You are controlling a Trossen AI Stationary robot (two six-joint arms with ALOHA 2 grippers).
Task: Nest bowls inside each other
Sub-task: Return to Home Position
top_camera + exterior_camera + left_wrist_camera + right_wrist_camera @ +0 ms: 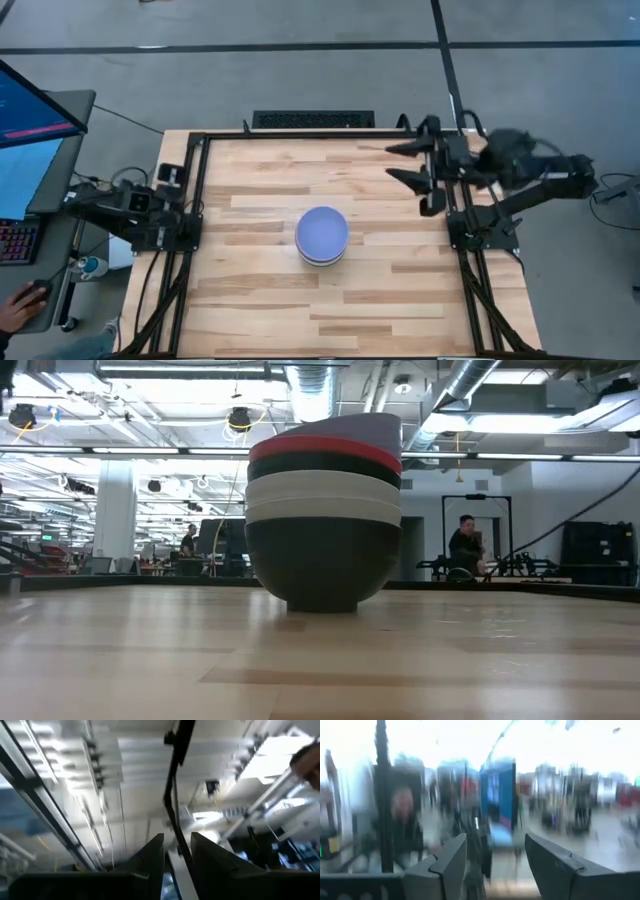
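- High view: the stack of bowls stands at mid-frame on the table, with the pale blue-lavender bowl uppermost.
- The right gripper is at upper right, over the table's right border and well apart from the stack. Its pincer is spread wide and empty.
- The left arm lies folded at the table's left edge. A person's hand shows at lower left.
- Low view: the stack fills centre frame. A black bowl sits on the wood, then two white bowls, a second black bowl, a red bowl and the lavender one on top, tilted.
- Left wrist view: the left gripper points at the ceiling, its pincer slightly parted and holding nothing.
- Right wrist view: fingers are wide apart with nothing between them. The room beyond is blurred.
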